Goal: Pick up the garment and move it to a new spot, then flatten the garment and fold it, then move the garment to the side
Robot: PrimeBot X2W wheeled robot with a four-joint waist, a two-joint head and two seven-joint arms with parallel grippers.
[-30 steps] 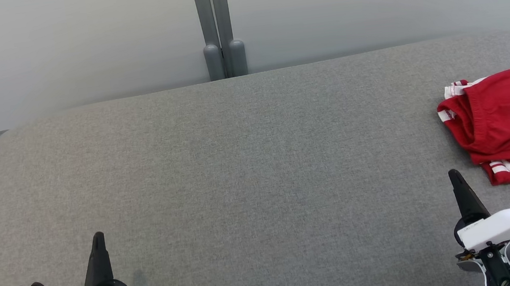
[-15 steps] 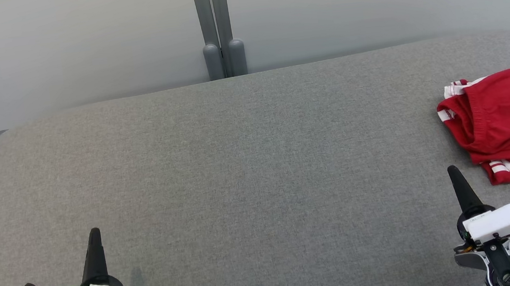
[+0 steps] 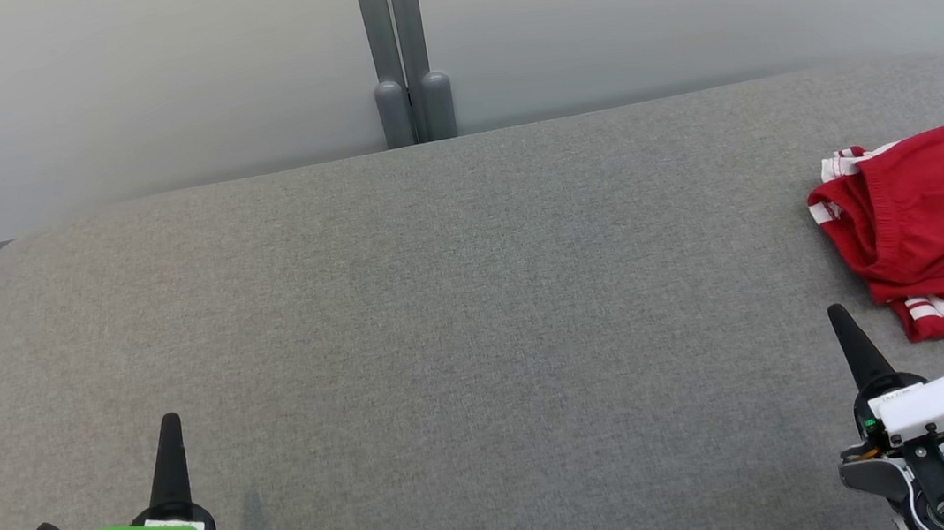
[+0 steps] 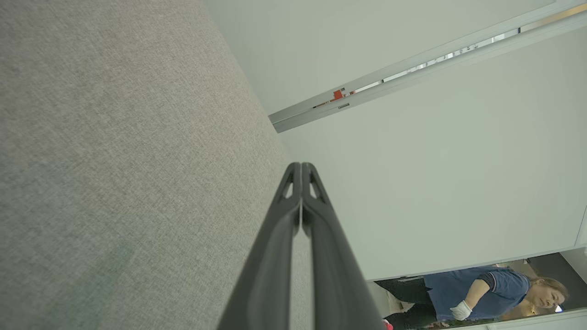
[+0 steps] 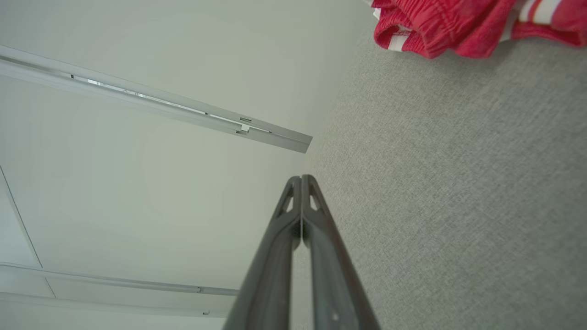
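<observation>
Grey fabric tabletop (image 3: 476, 300) carries the red white-striped shorts (image 3: 939, 229) at its right edge, just beyond my right gripper (image 3: 840, 319), fingers pressed together, while my left gripper (image 3: 171, 421), likewise closed, sits well apart.

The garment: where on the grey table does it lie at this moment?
In the head view the garment lies at the table's right edge, just ahead of the right gripper, not touching it.
</observation>
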